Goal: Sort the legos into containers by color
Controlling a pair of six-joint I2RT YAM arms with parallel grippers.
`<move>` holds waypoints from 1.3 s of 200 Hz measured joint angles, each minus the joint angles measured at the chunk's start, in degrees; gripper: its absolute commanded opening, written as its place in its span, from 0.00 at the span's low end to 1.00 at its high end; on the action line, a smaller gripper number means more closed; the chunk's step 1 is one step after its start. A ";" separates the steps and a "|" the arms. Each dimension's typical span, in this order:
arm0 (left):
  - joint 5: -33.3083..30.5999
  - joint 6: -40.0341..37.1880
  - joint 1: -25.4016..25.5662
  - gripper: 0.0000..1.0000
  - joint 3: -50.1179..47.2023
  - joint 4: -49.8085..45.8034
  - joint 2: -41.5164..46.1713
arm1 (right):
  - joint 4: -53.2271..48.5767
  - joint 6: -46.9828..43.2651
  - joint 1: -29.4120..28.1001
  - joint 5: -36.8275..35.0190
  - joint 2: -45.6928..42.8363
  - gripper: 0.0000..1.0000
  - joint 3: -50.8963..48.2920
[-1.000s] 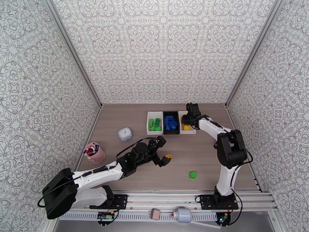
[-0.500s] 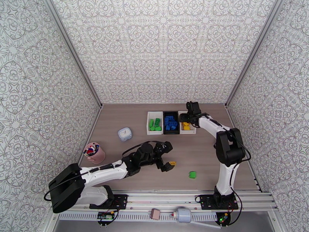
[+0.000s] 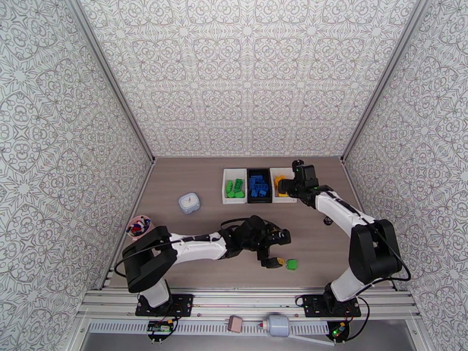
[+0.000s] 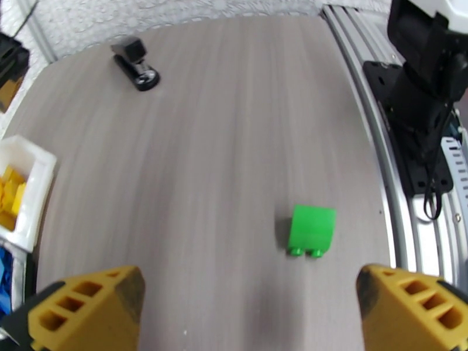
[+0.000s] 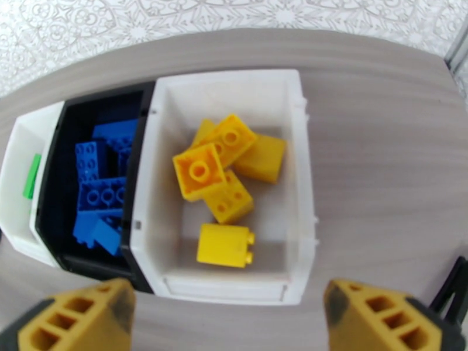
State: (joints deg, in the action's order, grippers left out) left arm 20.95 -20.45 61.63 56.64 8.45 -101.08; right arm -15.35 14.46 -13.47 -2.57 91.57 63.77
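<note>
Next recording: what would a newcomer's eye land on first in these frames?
A lone green lego lies on the wooden table just ahead of the left gripper, whose jaws stand wide open. Toward the table's far side, the right gripper hangs open over the right white bin of yellow legos, beside the black bin full of blue legos.

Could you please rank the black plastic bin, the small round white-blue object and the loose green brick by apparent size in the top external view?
Largest: the black rectangular plastic bin.
Next: the small round white-blue object, clearly smaller.
Smallest: the loose bright green studded brick, though it lies nearer the camera.
</note>
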 measured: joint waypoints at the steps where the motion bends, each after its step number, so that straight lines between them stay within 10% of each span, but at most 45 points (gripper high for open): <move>1: 0.00 -0.26 0.13 1.00 0.33 -0.35 -0.35 | 0.00 0.04 0.04 0.00 -0.09 0.94 -0.09; 174: -4.98 -6.12 6.16 0.83 26.29 -30.64 -19.47 | 2.93 -0.98 6.47 0.55 -5.84 1.00 -6.69; 260: -4.44 -5.44 5.99 0.41 31.56 -36.22 -22.53 | 1.31 -3.96 6.73 0.26 -8.61 1.00 -7.87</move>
State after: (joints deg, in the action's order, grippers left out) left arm 16.51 -25.89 67.61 88.20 -27.77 -123.61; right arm -14.04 10.50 -6.74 -2.31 82.96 55.90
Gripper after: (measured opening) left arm 0.450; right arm 0.997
